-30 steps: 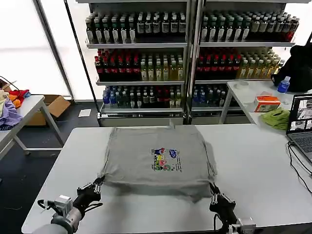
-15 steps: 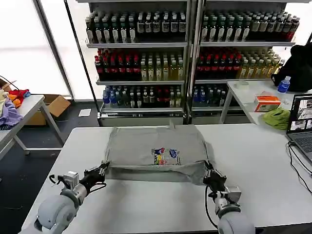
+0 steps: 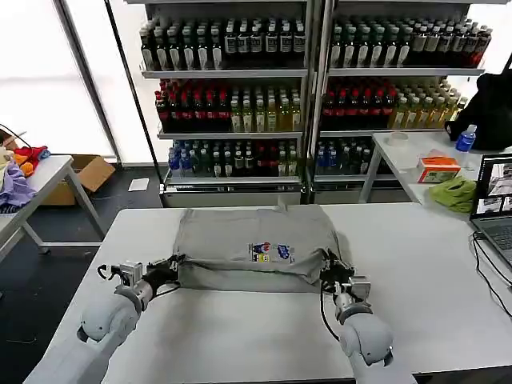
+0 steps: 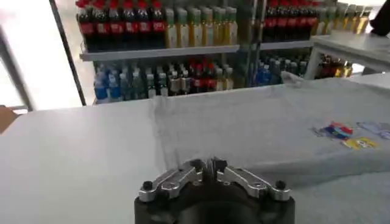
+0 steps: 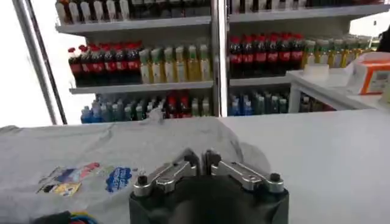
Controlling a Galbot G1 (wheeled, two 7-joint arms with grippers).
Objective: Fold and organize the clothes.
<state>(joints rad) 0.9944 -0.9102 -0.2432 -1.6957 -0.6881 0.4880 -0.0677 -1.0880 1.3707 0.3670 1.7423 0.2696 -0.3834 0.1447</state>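
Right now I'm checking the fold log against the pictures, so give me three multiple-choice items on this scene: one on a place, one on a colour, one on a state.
1. Where does the shirt lie?
A. on the white table
B. on a shelf
C. on the floor

2. What colour is the shirt?
A. lilac
B. grey
C. lime green

3. How do the two grippers stand?
A. both open above the shirt
B. one open, one parked off the table
C. both shut on the shirt's near edge

Answers:
1 A, the shirt rests on the table top in the head view.
2 B, grey cloth with a small multicoloured print.
3 C, the left gripper and the right gripper each pinch a near corner of the cloth.
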